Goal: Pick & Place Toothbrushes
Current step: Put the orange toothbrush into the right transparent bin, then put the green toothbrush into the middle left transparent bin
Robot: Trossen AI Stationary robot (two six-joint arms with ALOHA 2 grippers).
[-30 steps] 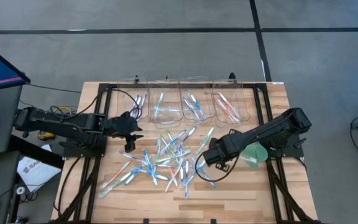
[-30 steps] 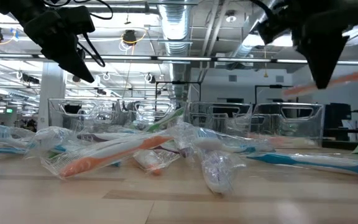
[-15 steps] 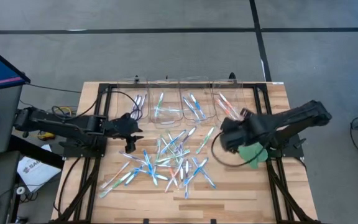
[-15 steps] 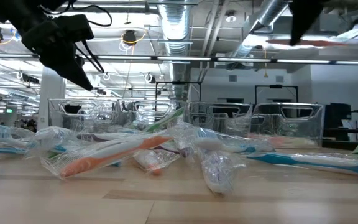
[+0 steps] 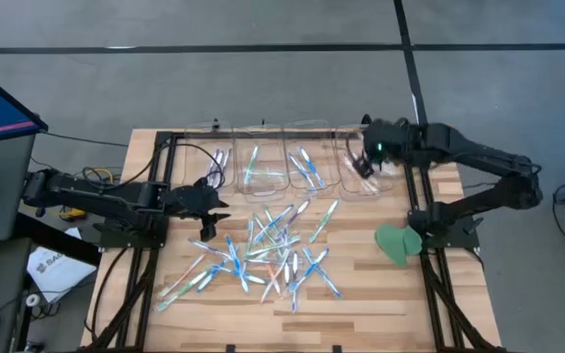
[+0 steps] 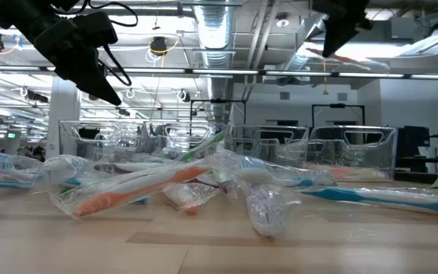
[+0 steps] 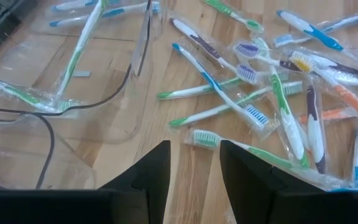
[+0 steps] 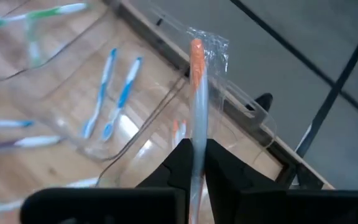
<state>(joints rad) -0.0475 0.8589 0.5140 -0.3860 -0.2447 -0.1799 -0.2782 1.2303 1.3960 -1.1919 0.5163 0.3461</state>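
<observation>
Many wrapped toothbrushes (image 5: 273, 245) lie scattered on the middle of the wooden table, also seen in the left wrist view (image 7: 272, 93). My right gripper (image 5: 365, 164) hangs over the rightmost clear bin (image 5: 361, 181) at the far edge, shut on an orange-and-white toothbrush (image 8: 197, 87) in a clear wrapper. My left gripper (image 5: 220, 208) hovers open above the table at the pile's left side (image 7: 194, 162), touching nothing. In the low view it is high on the left (image 6: 90, 68). My right gripper pinches the wrapped toothbrush by its white shaft (image 8: 197, 134) between the two fingers (image 8: 219, 158). The brush runs out ahead of the fingers, its orange end (image 8: 196, 51) farthest from them. It is lifted clear, above the rightmost bin, and lies roughly level in the low view (image 6: 360, 59).
Four clear bins (image 5: 263, 162) stand in a row along the far edge, each with a few toothbrushes inside. A green heart-shaped piece stands on the table's right side. Black frame rails (image 5: 150, 255) run down both sides. A cable (image 7: 48, 146) lies near the left gripper.
My right gripper has risen from the right side of the pile with the orange toothbrush and swung toward the far right, ending above the rightmost bin. The toothbrush is lifted clear of the table. The left arm has kept nearly still.
</observation>
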